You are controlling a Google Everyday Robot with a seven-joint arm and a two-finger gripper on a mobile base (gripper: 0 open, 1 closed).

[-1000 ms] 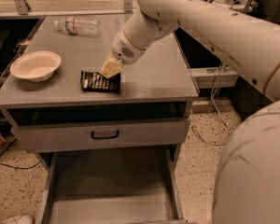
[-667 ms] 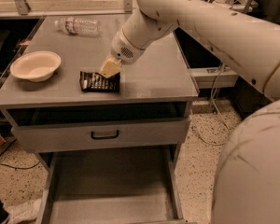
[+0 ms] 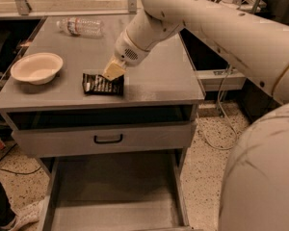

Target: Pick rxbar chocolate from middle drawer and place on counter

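The rxbar chocolate [image 3: 100, 84] lies flat on the counter [image 3: 159, 76], long axis running 9 to 3 — the gripper [image 3: 114, 71] touches its corner at 1 o'clock; its grip cannot be told.

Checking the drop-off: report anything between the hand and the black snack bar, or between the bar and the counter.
Nothing visible does. The hand sits at the right end of the small flat black snack-bar wrapper, which lies on the matte grey counter top; the white bowl stands apart.
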